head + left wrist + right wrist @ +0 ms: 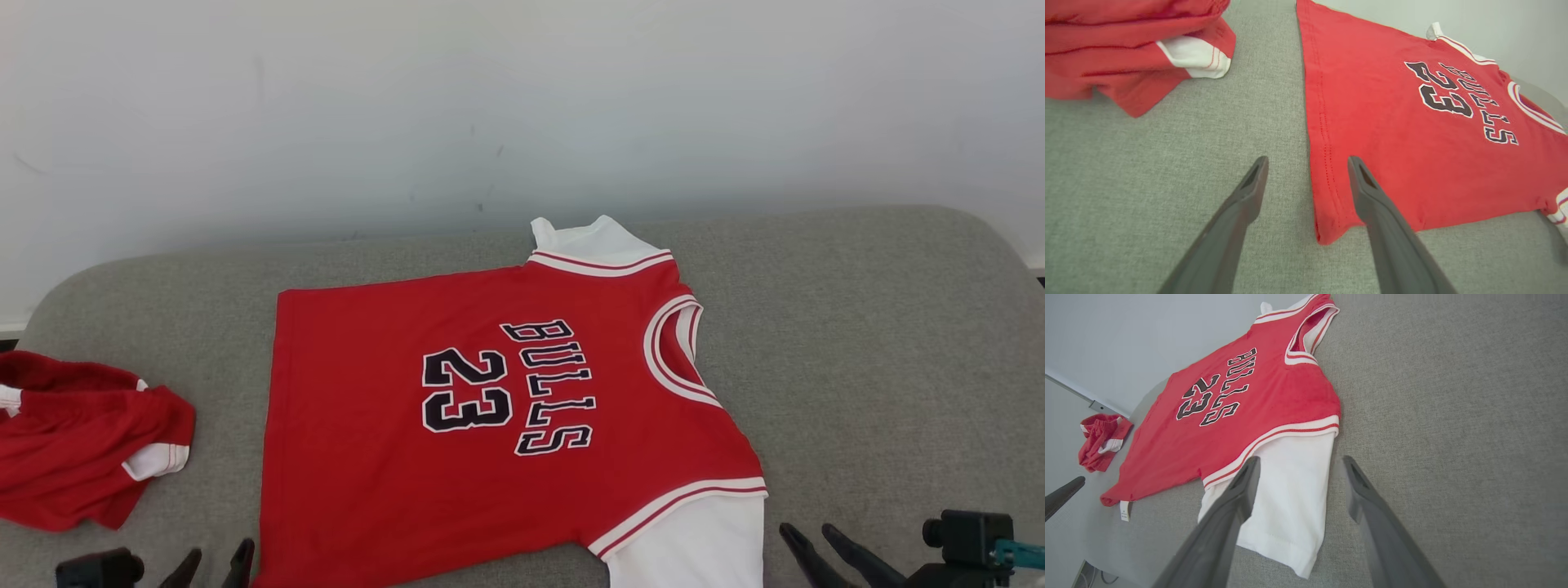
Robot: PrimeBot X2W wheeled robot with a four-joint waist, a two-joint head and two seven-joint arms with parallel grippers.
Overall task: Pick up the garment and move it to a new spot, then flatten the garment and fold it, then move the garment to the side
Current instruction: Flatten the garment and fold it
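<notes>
Red jersey (367, 343) printed "BULLS 23" lies spread flat in the middle of the grey padded surface (882, 343), and both pairs of fingers are open and hold nothing.

A second, crumpled red garment (73, 441) lies well apart to the left, and a pale wall (490, 106) stands behind. The left gripper (219, 563) is at the hem corner; in its wrist view one finger is over grey cloth and the other over red. The right gripper (807, 531) is beside the white sleeve (1290, 498); its wrist view shows a small white label (1124, 510) at the hem.
</notes>
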